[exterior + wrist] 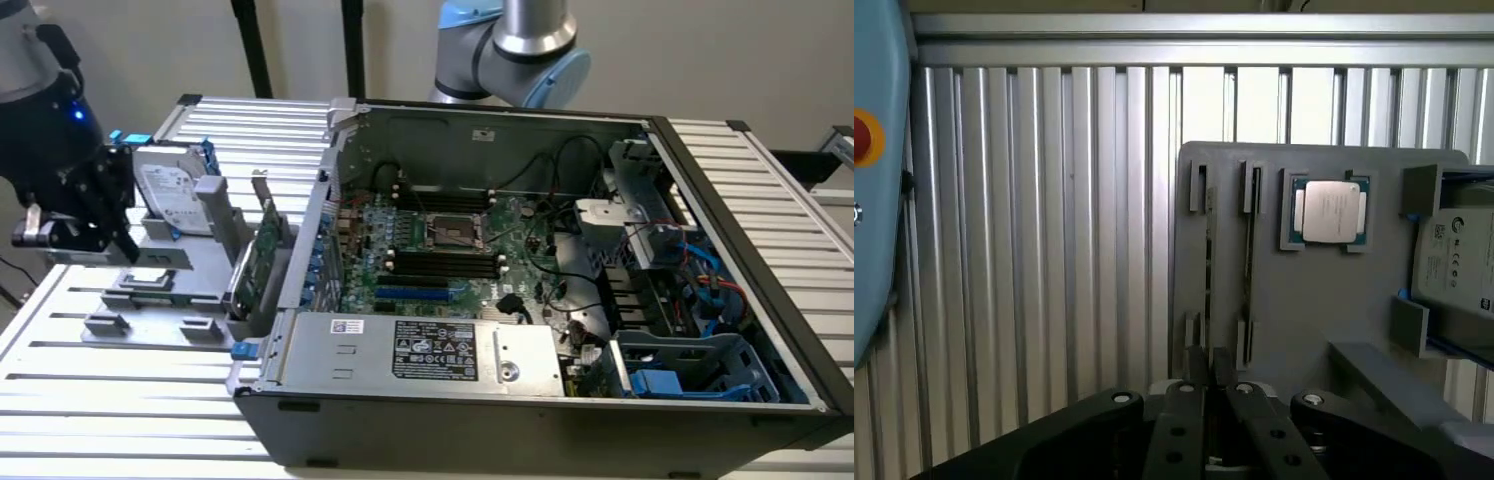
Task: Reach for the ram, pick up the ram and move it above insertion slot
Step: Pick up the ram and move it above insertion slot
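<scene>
The ram [1209, 265] shows edge-on as a thin greenish strip held in my gripper above a grey holder [1324, 300]. My gripper [1209, 368] hovers above the holder's near edge, gripping the strip. Its fingers [1197, 362] are shut, with the ram between them. In the exterior view my gripper [74, 235] hangs over that holder [147, 305] at the exterior view's left, beside the open computer case [534, 400]. The black insertion slots [447, 262] lie on the motherboard inside the case.
On the holder are a processor chip [1329, 212], a hard drive [174, 195] and a larger green card [267, 250] with a metal bracket. A second thin dark strip [1249, 260] stands on the holder. The case wall [314, 230] rises between holder and motherboard.
</scene>
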